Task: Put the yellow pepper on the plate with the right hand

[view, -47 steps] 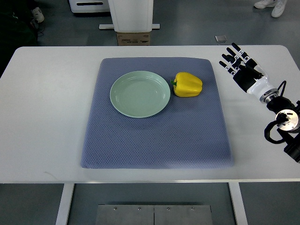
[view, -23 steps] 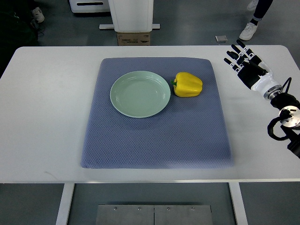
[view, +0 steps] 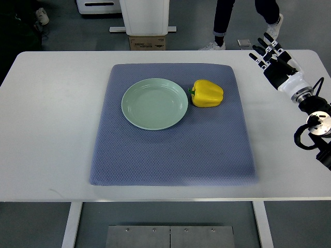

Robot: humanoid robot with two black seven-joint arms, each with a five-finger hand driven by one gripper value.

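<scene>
A yellow pepper (view: 207, 93) lies on its side on the blue-grey mat (view: 173, 150), its green stem pointing left. It rests just right of the pale green plate (view: 154, 103), close to the rim. The plate holds nothing. My right hand (view: 271, 52) is at the table's far right corner, well to the right of the pepper and apart from it. Its fingers are spread and hold nothing. The left arm does not show.
The white table (view: 51, 129) has bare surface on both sides of the mat. A person's legs (view: 223, 20) stand on the floor beyond the far edge. A white pedestal and a cardboard box (view: 147, 42) stand behind the table.
My right hand has moved up and to the right, away from the pepper toward the table's far right corner. A person has walked in behind the table. The pepper and plate have not moved.
</scene>
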